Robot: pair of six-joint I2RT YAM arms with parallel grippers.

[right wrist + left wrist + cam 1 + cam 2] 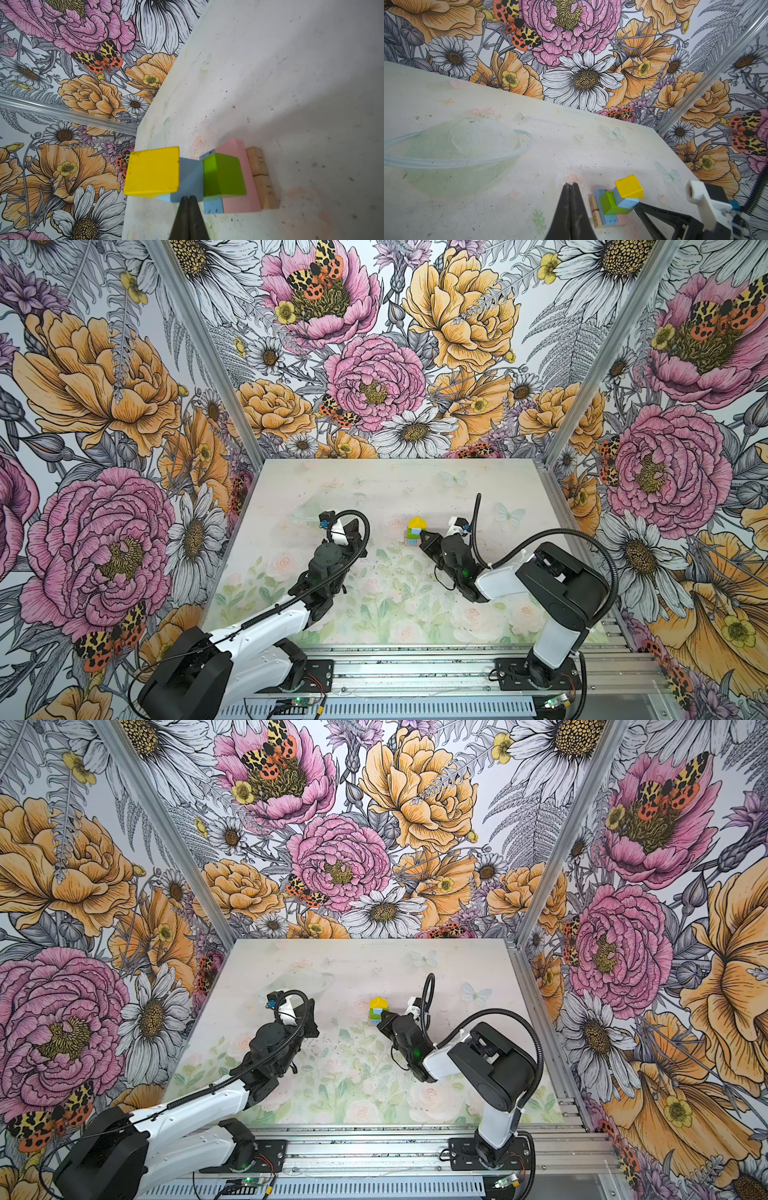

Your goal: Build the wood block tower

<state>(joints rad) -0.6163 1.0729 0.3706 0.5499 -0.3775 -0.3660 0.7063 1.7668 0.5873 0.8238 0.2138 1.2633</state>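
Observation:
The tower (415, 531) (377, 1011) stands mid-table in both top views. It has two tan planks (259, 172) at the base, then a pink brick (236, 170) and a light blue brick (213, 205). Above these come a green brick (223, 174), a light blue cube (191, 176) and a yellow roof-shaped piece (152, 171) on top. My right gripper (188, 197) (422, 536) is shut and empty, its tips at the cube's side; whether they touch it I cannot tell. My left gripper (572, 185) (358, 531) is shut and empty, left of the tower and apart from it.
The table (395, 489) carries a pale floral mat with a faint planet print (456, 145) at the far left. Flowered walls close in the back and both sides. An aluminium rail (415, 668) with the arm bases runs along the front edge.

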